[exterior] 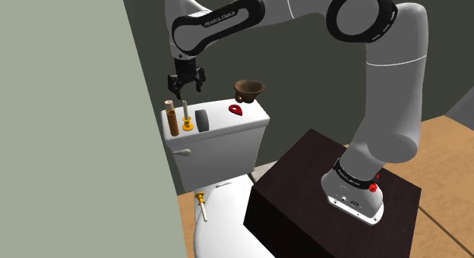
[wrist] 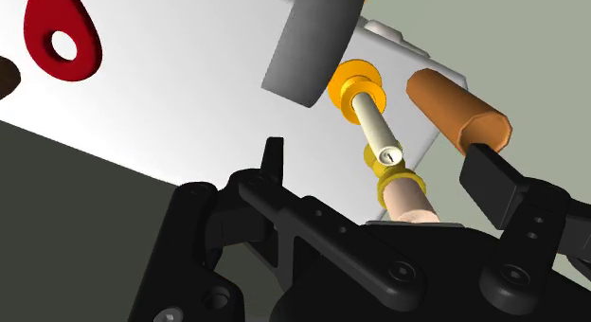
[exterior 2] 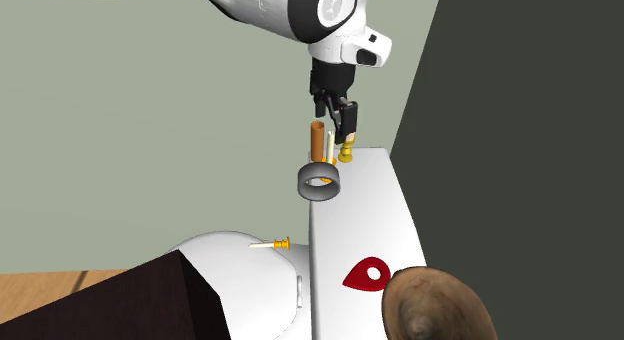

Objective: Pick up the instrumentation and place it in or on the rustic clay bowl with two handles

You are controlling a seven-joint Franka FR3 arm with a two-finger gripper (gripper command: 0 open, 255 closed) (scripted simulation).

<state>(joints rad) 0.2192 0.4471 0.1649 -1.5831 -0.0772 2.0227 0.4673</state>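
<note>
Gripper (exterior: 187, 85) above yellow-based instrument (exterior: 184, 117) on toilet tank (exterior: 228, 140)

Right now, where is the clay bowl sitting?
In the shoulder view the brown bowl stands at the right end of the white toilet tank lid, next to the red pick; the gripper hovers over the lid's other end.

Soft, even light, brightest on the white tank lid (exterior: 225, 122), dimmer on the dark wall (exterior: 304, 74).
</note>
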